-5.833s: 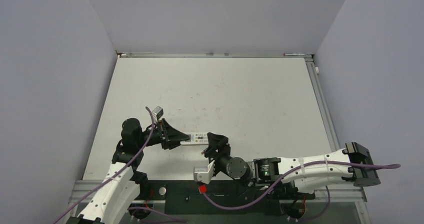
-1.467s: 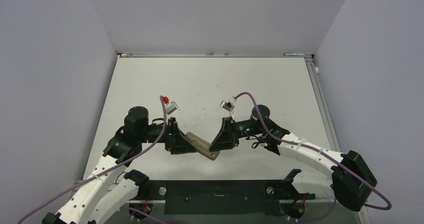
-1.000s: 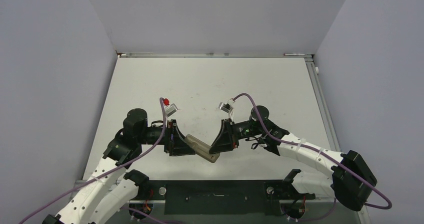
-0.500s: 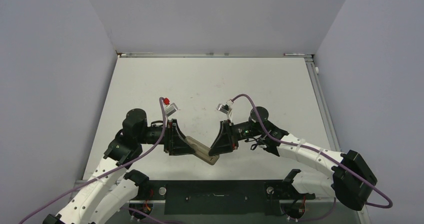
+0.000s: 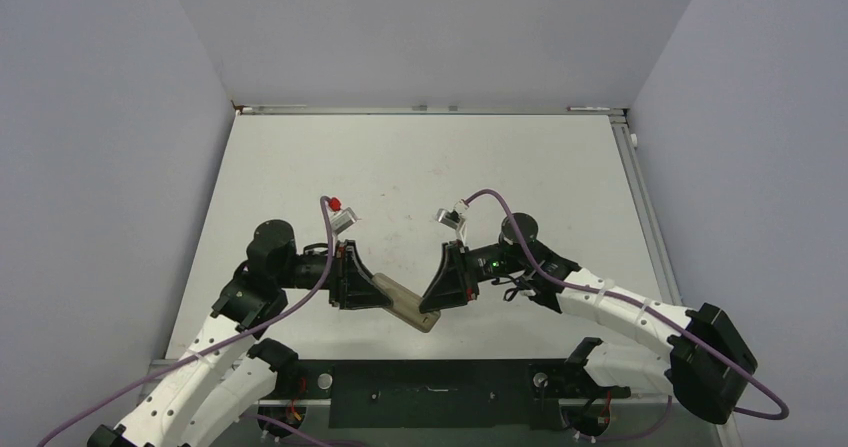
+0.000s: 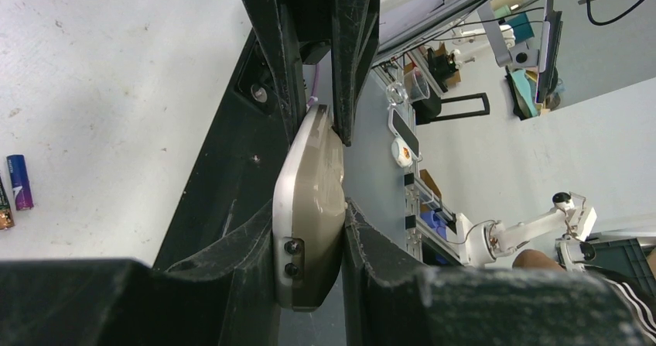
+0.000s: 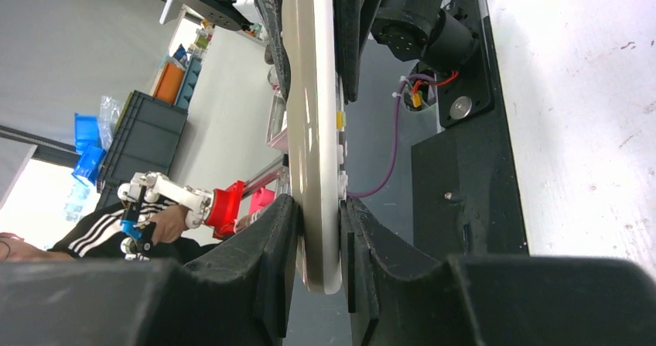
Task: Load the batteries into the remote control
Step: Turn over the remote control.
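The remote control (image 5: 405, 305) is held up between two claws
The left claw (image 5: 368, 289) squeezes one end; the right claw (image 5: 436, 299) squeezes the other end; the remote control tilts near the front of the worktop (image 5: 430, 167); the batteries (image 6: 19, 182) lie on the worktop, apart from it.

Shows a white table (image 5: 450, 167), flecked with small dark marks, shut in by plain grey walls (image 5: 100, 117) on the left, far and right sides. Carries a metal rail (image 5: 420, 109) along the far edge and a black plate (image 5: 440, 392) along the near one. Beyond the near edge, in the wrist views, reveals a cluttered room: a dark crate (image 7: 143, 141), blue bins (image 7: 89, 160), a striped black sleeve (image 7: 93, 234), perhaps a clear cup (image 6: 410, 92), blurred.
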Robot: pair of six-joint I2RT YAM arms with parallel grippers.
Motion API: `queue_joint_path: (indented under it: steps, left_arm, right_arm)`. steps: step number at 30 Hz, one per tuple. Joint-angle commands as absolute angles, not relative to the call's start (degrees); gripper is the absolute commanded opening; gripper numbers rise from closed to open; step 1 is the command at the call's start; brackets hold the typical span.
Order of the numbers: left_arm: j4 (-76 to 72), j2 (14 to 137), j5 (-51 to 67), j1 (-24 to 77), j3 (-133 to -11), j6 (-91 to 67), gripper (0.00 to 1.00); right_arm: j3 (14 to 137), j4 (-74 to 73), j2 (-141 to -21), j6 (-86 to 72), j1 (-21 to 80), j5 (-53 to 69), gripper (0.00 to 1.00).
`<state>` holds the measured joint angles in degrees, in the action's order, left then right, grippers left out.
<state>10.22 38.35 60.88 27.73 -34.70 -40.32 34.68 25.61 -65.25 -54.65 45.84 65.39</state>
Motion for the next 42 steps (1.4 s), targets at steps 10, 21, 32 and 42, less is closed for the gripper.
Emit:
queue_joint_path:
  steps: [10, 21, 32, 42]
  left_arm:
    - [3.19, 36.04, 57.59, 27.95, -32.53, -45.19, 0.00]
    - [8.60, 35.69, 51.93, 27.91, -32.26, -42.11, 0.00]
    - [12.44, 34.19, 42.88, 27.95, -32.02, -41.97, 0.00]
    - [11.18, 32.08, 35.92, 27.95, -29.44, -48.45, 0.00]
  right_arm:
    - [38.62, 9.96, -61.37, -40.33, 46.02, 58.00, 0.44]
    - [41.66, -6.42, -54.49, -32.31, 40.82, 43.06, 0.55]
    - [38.86, -6.87, -47.03, -37.15, 40.26, 29.37, 0.59]
    - [35.06, -2.85, -44.39, -40.45, 40.38, 31.90, 0.67]
